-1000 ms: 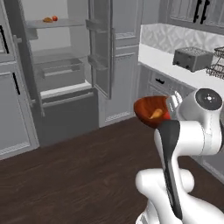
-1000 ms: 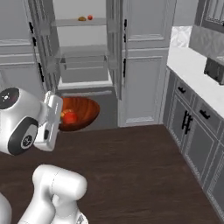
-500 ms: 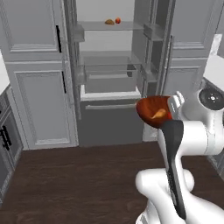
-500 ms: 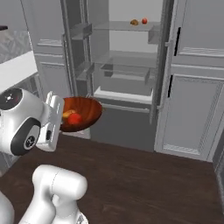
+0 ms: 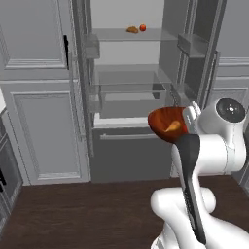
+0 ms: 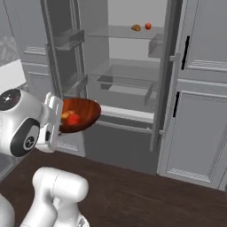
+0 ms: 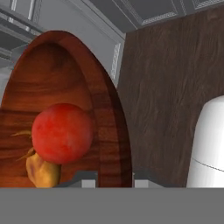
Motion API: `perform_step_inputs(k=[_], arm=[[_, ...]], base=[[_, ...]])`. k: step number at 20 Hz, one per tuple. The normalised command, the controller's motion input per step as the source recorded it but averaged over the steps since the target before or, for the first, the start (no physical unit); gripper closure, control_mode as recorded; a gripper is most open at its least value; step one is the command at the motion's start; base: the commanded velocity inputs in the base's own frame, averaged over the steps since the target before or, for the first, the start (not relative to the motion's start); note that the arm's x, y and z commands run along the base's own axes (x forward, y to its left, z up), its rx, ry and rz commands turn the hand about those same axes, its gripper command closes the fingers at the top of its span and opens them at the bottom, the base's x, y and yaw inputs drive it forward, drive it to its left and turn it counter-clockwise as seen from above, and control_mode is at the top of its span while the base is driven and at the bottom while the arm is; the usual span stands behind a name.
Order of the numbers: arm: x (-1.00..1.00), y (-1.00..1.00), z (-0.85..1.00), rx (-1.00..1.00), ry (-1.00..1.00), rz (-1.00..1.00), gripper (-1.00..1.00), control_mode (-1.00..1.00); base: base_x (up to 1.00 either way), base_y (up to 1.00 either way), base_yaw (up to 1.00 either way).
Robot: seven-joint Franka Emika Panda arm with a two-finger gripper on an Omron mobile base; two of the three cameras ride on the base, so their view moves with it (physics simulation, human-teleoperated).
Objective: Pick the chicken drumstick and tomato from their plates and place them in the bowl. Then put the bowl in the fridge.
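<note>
My gripper (image 7: pixel 114 179) is shut on the rim of the reddish-brown wooden bowl (image 7: pixel 109 109) and holds it up in front of the open grey fridge (image 5: pixel 127 104). Inside the bowl lie the red tomato (image 7: pixel 62 133) and, beside it, the orange-tan chicken drumstick (image 7: pixel 43 170). From the left base, the bowl (image 5: pixel 165 124) hangs at the hand with the drumstick (image 5: pixel 171 127) showing inside. From the right base, the bowl (image 6: pixel 84 113) carries the tomato (image 6: pixel 74 119) and the drumstick (image 6: pixel 66 115). The plates are out of view.
The fridge's top glass shelf holds a brown pastry (image 5: pixel 132 29) and a small red fruit (image 5: pixel 143 27). Its doors (image 6: pixel 66 66) stand open on both sides with clear bins. A glass drawer (image 5: pixel 127 92) sits mid-height. Grey cabinets (image 6: pixel 199 111) flank it; dark wood floor (image 5: pixel 73 214) lies below.
The whole scene has swung round as the base turned, and the fridge now stands straight ahead and closer. The bowl stays held in the gripper with both items inside.
</note>
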Motion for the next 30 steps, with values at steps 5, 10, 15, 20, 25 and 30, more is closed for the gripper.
perform_step_inputs(k=[5,10,15,20,25,30], arm=[[0.00,0.00,0.00,0.00,0.00,0.00,1.00,1.00],[0.00,0.00,0.00,0.00,0.00,0.00,1.00,1.00],[0.00,0.00,0.00,0.00,0.00,0.00,1.00,1.00],[0.00,0.00,0.00,0.00,0.00,0.00,1.00,1.00],[0.00,0.00,0.00,0.00,0.00,0.00,1.00,1.00],[0.00,0.00,0.00,0.00,0.00,0.00,1.00,1.00]], base=[[0.64,0.06,-0.23],[0.55,0.04,-0.26],[0.60,0.36,-0.07],[0.80,0.15,0.00],[0.89,0.00,0.00],[0.80,0.07,0.00]])
